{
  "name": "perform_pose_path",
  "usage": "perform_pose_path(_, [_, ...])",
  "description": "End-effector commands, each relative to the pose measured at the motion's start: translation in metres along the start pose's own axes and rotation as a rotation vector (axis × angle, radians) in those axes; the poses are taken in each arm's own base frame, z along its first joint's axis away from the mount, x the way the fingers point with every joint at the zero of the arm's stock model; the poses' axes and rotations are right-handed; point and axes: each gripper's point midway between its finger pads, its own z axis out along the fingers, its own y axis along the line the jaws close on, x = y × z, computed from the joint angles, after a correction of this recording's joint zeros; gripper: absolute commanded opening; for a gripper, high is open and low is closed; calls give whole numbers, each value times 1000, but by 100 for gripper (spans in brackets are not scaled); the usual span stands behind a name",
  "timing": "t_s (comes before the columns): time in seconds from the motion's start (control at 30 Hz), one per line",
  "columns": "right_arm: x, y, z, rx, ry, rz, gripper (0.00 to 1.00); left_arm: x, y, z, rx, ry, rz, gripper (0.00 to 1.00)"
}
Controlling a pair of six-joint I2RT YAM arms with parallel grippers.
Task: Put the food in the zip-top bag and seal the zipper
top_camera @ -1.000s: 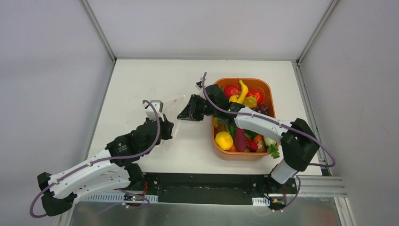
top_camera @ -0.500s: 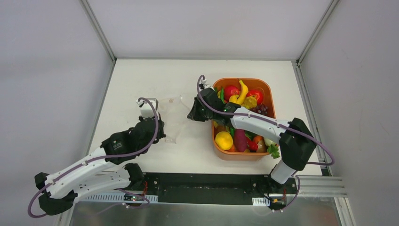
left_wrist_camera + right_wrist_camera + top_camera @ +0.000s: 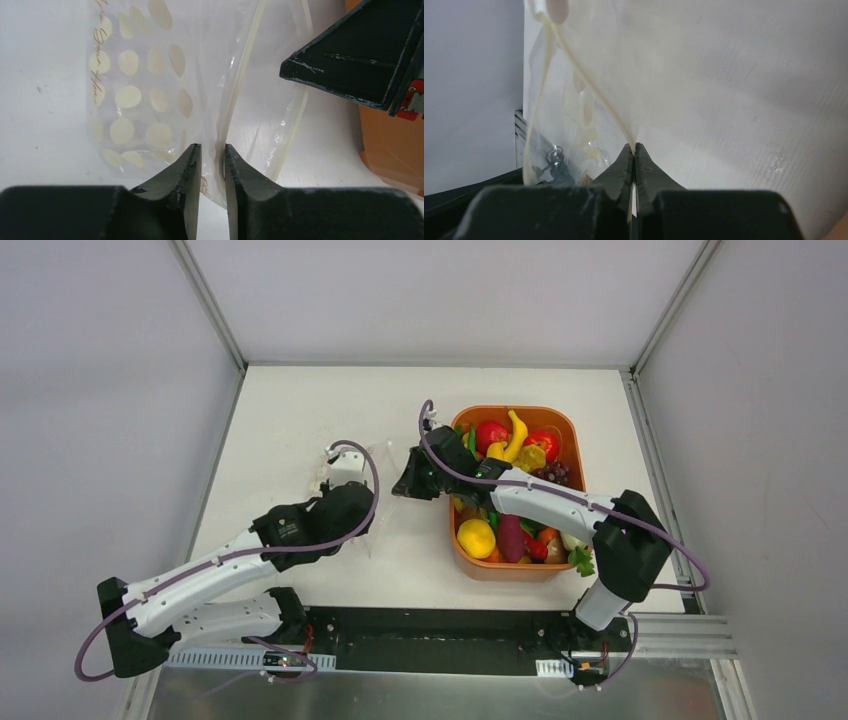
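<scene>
The zip-top bag (image 3: 383, 472), clear with white dots (image 3: 135, 95), lies between my two grippers, left of the tray. Its zipper (image 3: 240, 85) runs down into the gap of my left gripper (image 3: 212, 147), whose jaws stand slightly apart around the film without pinching it. My left gripper (image 3: 352, 512) sits over the bag's near-left part. My right gripper (image 3: 634, 145) is shut on the zipper strip (image 3: 589, 85) at the bag's right edge (image 3: 408, 483); its black finger (image 3: 360, 60) shows in the left wrist view. The food (image 3: 477, 537) lies piled in the tray.
The orange tray (image 3: 560, 416) stands right of the bag, holding a lemon, tomatoes, a yellow banana (image 3: 516, 435), grapes (image 3: 555, 472) and other pieces. The right forearm crosses over the tray. White walls enclose the table on three sides.
My right gripper shut on the bag's right edge and holds it. My left arm moved right over the bag, and its jaws have parted slightly.
</scene>
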Motion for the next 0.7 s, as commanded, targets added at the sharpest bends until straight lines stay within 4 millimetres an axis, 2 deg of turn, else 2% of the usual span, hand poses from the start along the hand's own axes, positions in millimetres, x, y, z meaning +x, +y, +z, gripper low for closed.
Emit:
perform_pose_path(0.0, [-5, 24, -13, -98, -11, 27, 0, 1, -11, 3, 25, 12, -17, 31])
perform_pose_path(0.07, [-5, 25, -15, -104, -15, 33, 0, 4, -12, 6, 22, 16, -6, 39])
perform_pose_path(0.13, [-5, 27, -17, -116, -15, 36, 0, 7, -13, 8, 20, 22, 2, 42])
perform_pose_path(0.43, [-9, 35, -29, -152, -29, 40, 0, 24, -12, 19, -22, 77, 55, 39])
perform_pose_path(0.47, [-10, 36, -30, -158, -29, 36, 0, 26, -12, 20, -25, 80, 56, 36])
perform_pose_path(0.57, [-9, 37, -34, -165, -23, 16, 0, 28, -4, 21, -59, 73, 46, 12])
perform_pose_path(0.63, [-6, 25, -30, -116, -21, 6, 0, 26, 5, 19, -87, 49, 41, 0])
perform_pose_path(0.67, [-5, 15, -27, -72, -27, -2, 0, 24, 11, 17, -107, 34, 41, 0])
